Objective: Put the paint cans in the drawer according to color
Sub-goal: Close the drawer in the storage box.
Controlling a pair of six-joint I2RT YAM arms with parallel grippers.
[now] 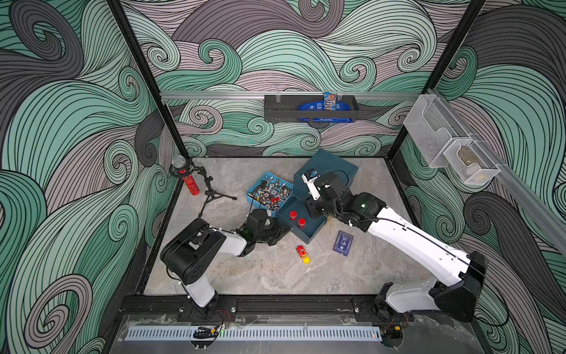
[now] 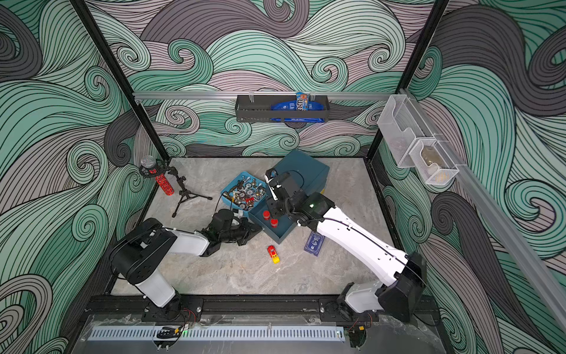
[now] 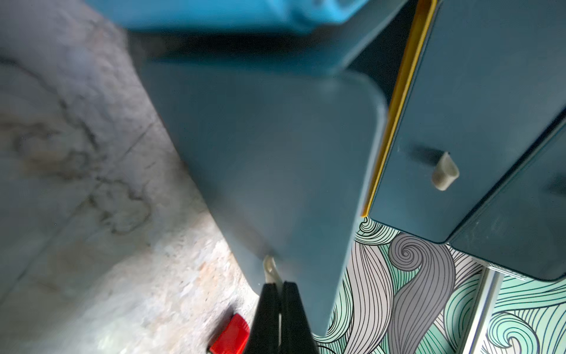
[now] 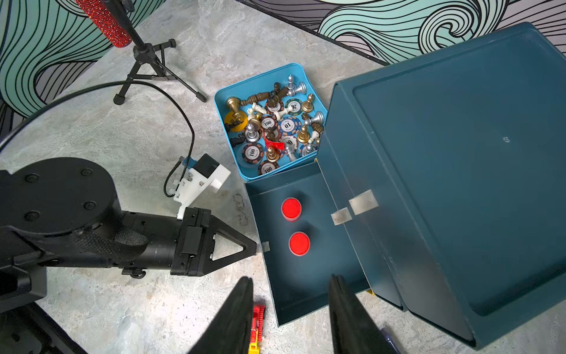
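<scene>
The dark teal drawer (image 1: 333,167) unit stands at the back of the table, seen in both top views (image 2: 306,165). Its lowest drawer (image 4: 306,282) is pulled out. Two red-lidded paint cans (image 4: 291,207) (image 4: 299,243) stand upright inside it, also seen in a top view (image 1: 293,214) (image 1: 301,222). My left gripper (image 3: 279,285) is shut on that drawer's white pull tab (image 3: 271,269), reaching in low from the left (image 1: 284,230). My right gripper (image 4: 291,280) hovers open above the drawer's back end, holding nothing.
A light blue tray (image 4: 257,77) of chess pieces and chips touches the drawer unit's left side. A red-and-yellow toy car (image 1: 303,254) and a dark blue card box (image 1: 343,243) lie in front of the open drawer. A red microphone on a tripod (image 1: 190,180) stands at the back left.
</scene>
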